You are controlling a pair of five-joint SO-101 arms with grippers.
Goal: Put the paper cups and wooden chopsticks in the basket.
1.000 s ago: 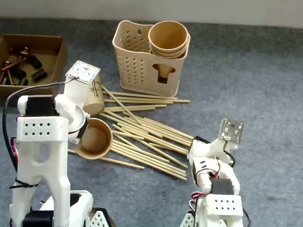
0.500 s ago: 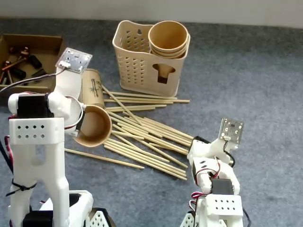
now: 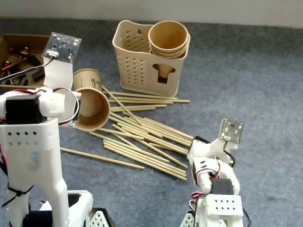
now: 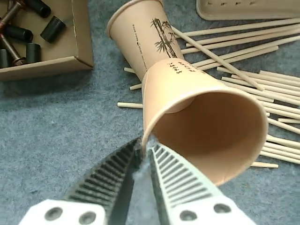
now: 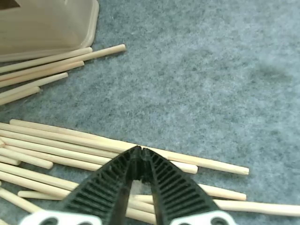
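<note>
Left claw (image 4: 144, 145) pinches paper cup (image 4: 201, 117), which hides some chopsticks (image 4: 281, 86); right claw (image 5: 140, 154) closed.

Nothing legible tbh. The near cup (image 4: 201, 117) has a tiny line of dark print by its base, too small to read. The far cup (image 4: 133, 28), lying on its side, has a bamboo drawing (image 4: 162, 33) w/ a dark line of small print beside it, also unreadable.

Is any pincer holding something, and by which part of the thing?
The left pincer grips a paper cup by its rim. The right pincer is shut and appears empty.
</note>
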